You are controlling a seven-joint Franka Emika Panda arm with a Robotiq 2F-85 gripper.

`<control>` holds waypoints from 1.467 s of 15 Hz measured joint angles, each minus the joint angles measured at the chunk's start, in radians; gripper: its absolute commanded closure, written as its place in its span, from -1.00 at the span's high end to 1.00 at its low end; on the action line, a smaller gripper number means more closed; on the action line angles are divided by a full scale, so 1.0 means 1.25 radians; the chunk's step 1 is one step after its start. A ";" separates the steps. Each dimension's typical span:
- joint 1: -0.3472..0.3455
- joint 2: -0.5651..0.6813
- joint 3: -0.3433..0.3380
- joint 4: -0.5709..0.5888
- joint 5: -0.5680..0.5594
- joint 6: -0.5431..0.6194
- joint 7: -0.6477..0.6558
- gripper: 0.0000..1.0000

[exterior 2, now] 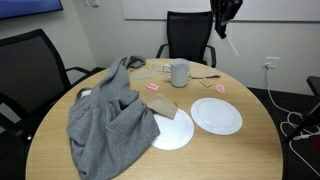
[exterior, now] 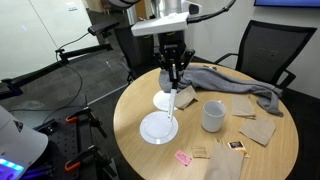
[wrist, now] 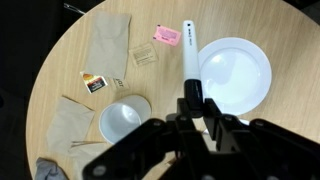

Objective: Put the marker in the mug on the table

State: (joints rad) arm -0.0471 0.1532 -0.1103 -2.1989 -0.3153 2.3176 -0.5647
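Note:
My gripper (wrist: pixel 193 104) is shut on the black end of the marker (wrist: pixel 189 55), whose white body points down toward the table (wrist: pixel 60 70). In both exterior views the gripper (exterior: pixel 174 80) (exterior 2: pixel 224 28) hangs high above the table with the marker (exterior: pixel 177 105) dangling below it. The white mug (wrist: pixel 124 121) stands upright and apart from the marker, to the left in the wrist view. It also shows in both exterior views (exterior: pixel 213 116) (exterior 2: pixel 179 72), well below the gripper and to the side of it.
Two white plates (exterior: pixel 159 128) (exterior 2: pixel 216 115) (wrist: pixel 236 72) lie on the table, one under the marker. A grey cloth (exterior 2: pixel 108 115) is heaped on one side. Brown napkins (wrist: pixel 108 42) and small sachets (wrist: pixel 165 36) lie near the mug. Black chairs (exterior: pixel 258 52) ring the table.

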 measured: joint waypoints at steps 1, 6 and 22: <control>0.000 0.004 0.000 0.001 -0.008 0.001 0.000 -0.90; 0.001 0.060 0.017 0.014 -0.105 0.023 -0.001 -0.90; 0.005 0.318 0.039 0.144 -0.282 0.130 0.005 -0.90</control>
State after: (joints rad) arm -0.0408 0.5512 -0.0616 -2.0195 -0.6674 2.4798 -0.5581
